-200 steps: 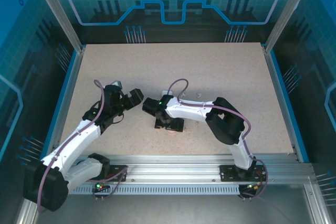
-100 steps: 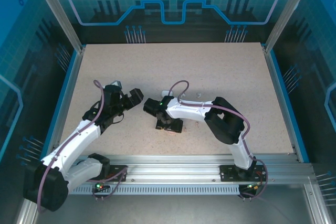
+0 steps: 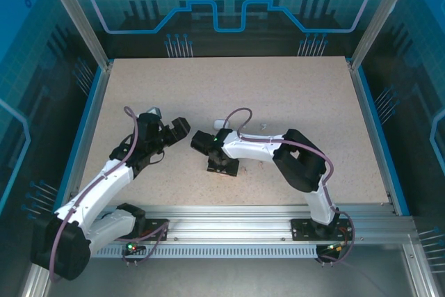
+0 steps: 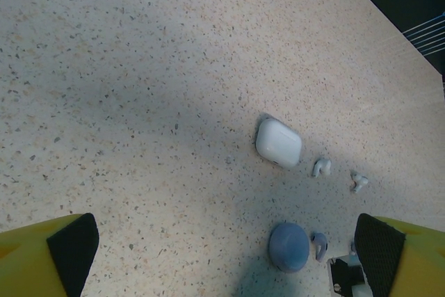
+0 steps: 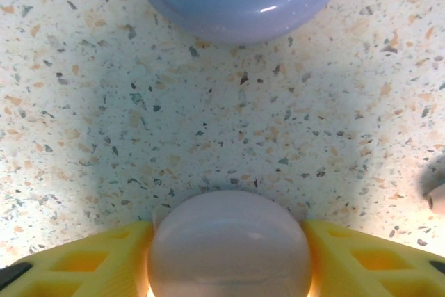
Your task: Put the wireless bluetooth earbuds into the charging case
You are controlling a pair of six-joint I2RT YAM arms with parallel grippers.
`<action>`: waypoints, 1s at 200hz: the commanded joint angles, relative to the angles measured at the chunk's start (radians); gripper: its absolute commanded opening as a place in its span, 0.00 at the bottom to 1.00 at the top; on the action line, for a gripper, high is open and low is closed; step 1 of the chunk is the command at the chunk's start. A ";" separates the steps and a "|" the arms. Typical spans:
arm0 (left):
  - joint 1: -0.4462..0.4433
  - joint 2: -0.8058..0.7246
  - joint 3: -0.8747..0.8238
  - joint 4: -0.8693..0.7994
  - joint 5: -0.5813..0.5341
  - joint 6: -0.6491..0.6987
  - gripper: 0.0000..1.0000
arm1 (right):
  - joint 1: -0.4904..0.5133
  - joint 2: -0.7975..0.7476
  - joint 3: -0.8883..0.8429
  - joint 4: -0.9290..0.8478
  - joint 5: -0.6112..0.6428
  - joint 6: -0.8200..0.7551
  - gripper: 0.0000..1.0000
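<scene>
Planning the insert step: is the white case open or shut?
Shut: white case shows a smooth unbroken shell, no cavity; two white earbuds lie loose beside it.

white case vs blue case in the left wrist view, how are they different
The white case is a rounded rectangle; the blue case is round like a dome. The white case lies farther from the camera, the blue case nearer. Two white earbuds lie loose beside the white case; one purple earbud sits right by the blue case. Both look closed and rest on the table.
</scene>
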 commanded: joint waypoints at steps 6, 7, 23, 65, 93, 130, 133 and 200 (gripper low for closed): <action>0.003 -0.028 -0.035 0.052 0.054 -0.017 0.99 | -0.016 0.007 -0.047 -0.041 0.016 -0.016 0.51; 0.003 -0.029 -0.036 0.055 0.055 -0.016 0.99 | -0.018 0.006 -0.047 -0.040 0.016 -0.016 0.51; 0.004 -0.046 -0.061 0.087 0.072 -0.022 0.99 | -0.018 -0.007 -0.051 -0.034 0.014 -0.028 0.47; 0.004 -0.124 -0.150 0.148 0.081 -0.046 0.99 | -0.024 -0.093 -0.058 -0.012 0.008 -0.037 0.46; 0.004 -0.193 -0.251 0.274 0.096 -0.082 0.99 | -0.070 -0.146 -0.046 0.013 -0.016 -0.046 0.46; 0.004 -0.181 -0.371 0.522 0.178 -0.117 0.99 | -0.171 -0.160 0.016 0.065 -0.077 -0.057 0.46; 0.004 -0.176 -0.378 0.539 0.185 -0.120 0.99 | -0.180 -0.158 0.021 0.070 -0.084 -0.055 0.46; -0.016 0.001 -0.465 0.864 0.263 -0.143 0.99 | -0.281 -0.068 0.163 0.177 -0.239 0.032 0.46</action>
